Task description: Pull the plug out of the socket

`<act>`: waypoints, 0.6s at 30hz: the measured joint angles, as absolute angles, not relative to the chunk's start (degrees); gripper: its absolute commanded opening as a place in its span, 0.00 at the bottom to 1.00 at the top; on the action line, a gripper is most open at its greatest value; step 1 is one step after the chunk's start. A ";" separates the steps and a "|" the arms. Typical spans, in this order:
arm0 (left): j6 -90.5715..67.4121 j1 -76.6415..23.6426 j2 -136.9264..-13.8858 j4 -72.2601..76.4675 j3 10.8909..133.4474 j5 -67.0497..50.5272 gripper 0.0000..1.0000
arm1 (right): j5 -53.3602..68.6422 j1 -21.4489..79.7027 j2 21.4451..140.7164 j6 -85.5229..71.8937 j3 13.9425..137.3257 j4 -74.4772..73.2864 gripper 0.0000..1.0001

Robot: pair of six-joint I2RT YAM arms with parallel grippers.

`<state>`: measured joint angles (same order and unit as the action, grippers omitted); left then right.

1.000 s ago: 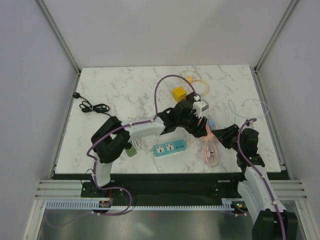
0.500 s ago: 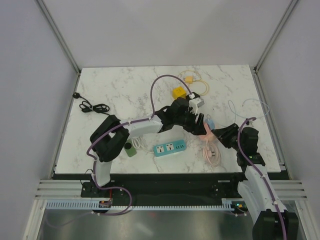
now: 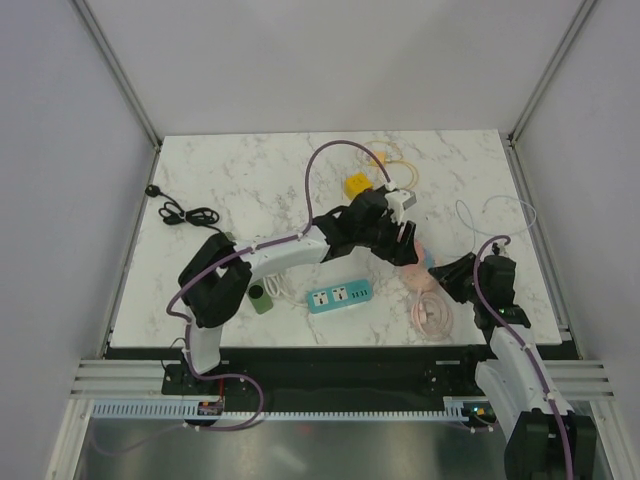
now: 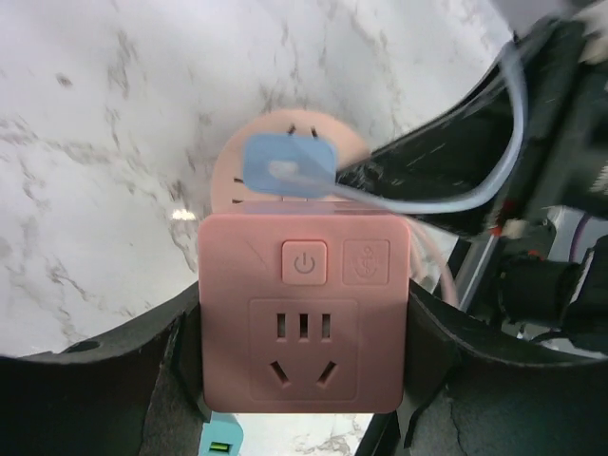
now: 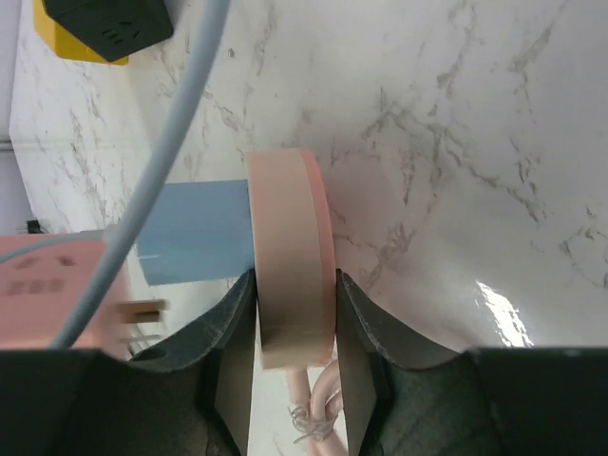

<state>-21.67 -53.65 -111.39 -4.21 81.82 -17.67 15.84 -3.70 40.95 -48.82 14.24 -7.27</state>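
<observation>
Two pink pieces carry this moment: a pink cube [image 4: 304, 313] with a power button and socket slots on its face, and a pink disc [image 5: 293, 256] seen edge-on. The left tool [image 4: 304, 375] grasps the cube, a finger pressed to each side. The right tool [image 5: 294, 353] is clenched on the disc across its flat faces. From above, both hang over the right-centre of the table [image 3: 240, 190], the disc lying right of the cube and nearer the arm bases. The line between them runs along that diagonal, square to the disc's faces. One bare metal prong [image 5: 144, 309] juts from the cube's side toward the disc with marble showing past it, so I judge the two already parted, though which piece counts as plug is unclear. Any further pull would likely draw the left arm away with the cube while the right holds the disc. A blue plug [image 4: 285, 163] shows against the disc, and I cannot tell whether it is seated there. Its pale cable crosses the gap and may snag. A pink cord [image 3: 432, 312] coils below on the glossy marbled top, a teal power strip [image 3: 340, 296] lies near, and a yellow block [image 3: 357, 185] sits beyond.
</observation>
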 measured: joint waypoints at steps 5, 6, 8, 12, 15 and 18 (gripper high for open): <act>-21.71 -52.90 -108.07 -4.45 86.02 -16.80 0.02 | 14.59 -4.32 41.95 -47.33 13.87 -8.43 0.00; -22.52 -52.42 -107.53 -4.03 86.70 -17.54 0.02 | 14.55 -4.34 41.98 -47.18 13.87 -8.38 0.00; -23.88 -51.11 -106.85 -3.14 87.53 -18.65 0.02 | 14.52 -4.32 41.80 -47.05 13.87 -8.43 0.00; -24.01 -48.60 -105.56 -3.81 86.41 -17.39 0.02 | 14.70 -4.36 41.71 -46.68 13.91 -8.51 0.00; -22.83 -46.28 -103.18 -7.33 83.13 -14.28 0.02 | 15.35 -4.36 42.83 -46.00 14.59 -8.45 0.00; -21.08 -43.31 -100.95 -11.77 80.12 -10.70 0.06 | 16.51 -4.36 44.05 -45.50 15.42 -8.43 0.00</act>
<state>-21.08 -43.31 -100.95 -11.77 80.12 -10.70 16.51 -4.36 44.05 -45.50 15.42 -8.43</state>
